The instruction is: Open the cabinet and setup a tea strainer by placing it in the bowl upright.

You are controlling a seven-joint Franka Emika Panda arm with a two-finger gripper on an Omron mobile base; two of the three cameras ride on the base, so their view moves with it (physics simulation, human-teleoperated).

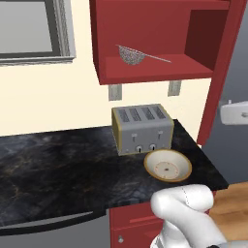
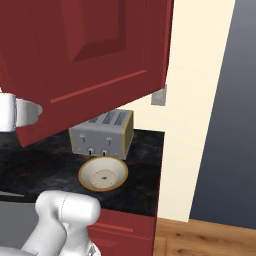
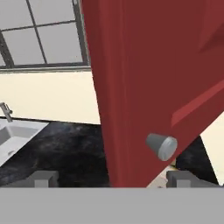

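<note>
The dark red cabinet [image 1: 155, 43] on the wall stands open, and its door [image 2: 95, 55] is swung out toward me. Inside, the silver mesh tea strainer [image 1: 131, 54] lies on the shelf with its thin handle pointing right. The cream bowl [image 1: 167, 165] [image 2: 103, 174] sits on the black counter in front of the toaster. My gripper [image 3: 111, 179] is open, its fingertips [image 3: 43, 179] spread wide just short of the door's edge. The round silver knob [image 3: 162, 146] is close ahead and free. My white hand [image 1: 235, 112] [image 2: 17, 112] hangs beside the door.
A silver four-slot toaster [image 1: 143, 128] stands behind the bowl under the cabinet. The black counter [image 1: 58, 164] runs left toward a sink [image 3: 11, 133] below a window [image 1: 29, 29]. A low red cabinet front [image 2: 125, 225] and the wooden floor [image 2: 200, 237] lie below on the right.
</note>
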